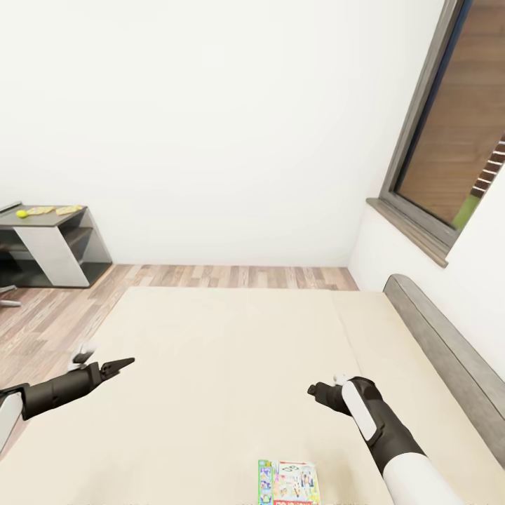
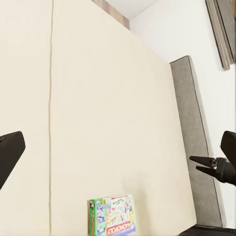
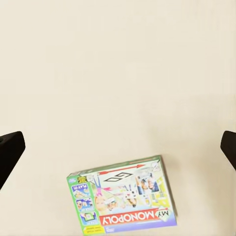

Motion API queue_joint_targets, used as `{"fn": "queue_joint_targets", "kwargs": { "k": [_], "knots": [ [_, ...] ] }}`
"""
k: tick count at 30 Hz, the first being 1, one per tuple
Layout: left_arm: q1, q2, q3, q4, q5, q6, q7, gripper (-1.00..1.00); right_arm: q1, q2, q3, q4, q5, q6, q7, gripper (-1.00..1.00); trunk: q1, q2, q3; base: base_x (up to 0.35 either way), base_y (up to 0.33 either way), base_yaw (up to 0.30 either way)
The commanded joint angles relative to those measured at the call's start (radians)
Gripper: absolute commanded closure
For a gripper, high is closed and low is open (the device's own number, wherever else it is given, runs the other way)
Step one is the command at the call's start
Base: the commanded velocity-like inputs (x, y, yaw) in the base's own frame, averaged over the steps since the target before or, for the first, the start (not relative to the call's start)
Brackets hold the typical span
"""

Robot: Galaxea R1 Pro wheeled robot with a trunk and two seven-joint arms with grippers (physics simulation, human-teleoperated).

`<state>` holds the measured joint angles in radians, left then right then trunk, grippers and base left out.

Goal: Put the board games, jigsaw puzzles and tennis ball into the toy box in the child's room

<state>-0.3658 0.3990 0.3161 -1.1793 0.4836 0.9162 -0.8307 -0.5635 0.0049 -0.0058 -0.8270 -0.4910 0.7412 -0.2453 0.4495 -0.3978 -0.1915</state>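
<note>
Head view: the Monopoly box [image 1: 289, 482] lies flat on the bed [image 1: 231, 365], near its front edge, just inward of the right gripper [image 1: 317, 391], the nearer arm. Both grippers hang empty, fingers spread; the left gripper [image 1: 119, 365] is farther.

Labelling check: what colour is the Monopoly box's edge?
Green, on the Monopoly box; right wrist view shows it best.
</note>
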Motion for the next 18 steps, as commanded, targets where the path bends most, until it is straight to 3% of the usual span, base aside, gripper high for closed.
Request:
{"fn": "queue_joint_targets", "kwargs": {
  "k": [1,7,11,14,18],
  "knots": [
    [-0.001,0.001,0.001,0.0,0.002,0.006,-0.017,-1.0,-0.001,0.001,-0.001,-0.001,-0.009,0.003,-0.009,-1.0,0.001,-0.002,-0.004,0.0,0.0,0.0],
    [-0.001,0.012,0.005,0.0,0.006,0.023,-0.154,-1.0,-0.001,0.0,-0.001,-0.001,-0.008,0.004,-0.008,-1.0,0.001,-0.002,-0.014,0.0,0.0,0.0],
    [-0.001,0.046,0.008,0.0,0.0,0.04,-0.357,-1.0,-0.001,0.0,0.0,-0.002,-0.008,0.004,-0.007,-1.0,0.001,-0.002,-0.02,0.0,0.0,0.0],
    [-0.001,0.067,0.008,0.001,-0.002,0.043,-0.459,-1.0,-0.001,0.0,-0.001,-0.002,-0.008,0.004,-0.006,-1.0,0.001,-0.002,-0.025,0.0,0.0,0.0],
    [-0.001,0.074,0.008,0.001,-0.003,0.044,-0.507,-1.0,-0.001,0.001,-0.001,-0.002,-0.01,0.005,-0.006,-1.0,0.001,-0.002,-0.032,0.0,0.0,0.0]
  ]
}}
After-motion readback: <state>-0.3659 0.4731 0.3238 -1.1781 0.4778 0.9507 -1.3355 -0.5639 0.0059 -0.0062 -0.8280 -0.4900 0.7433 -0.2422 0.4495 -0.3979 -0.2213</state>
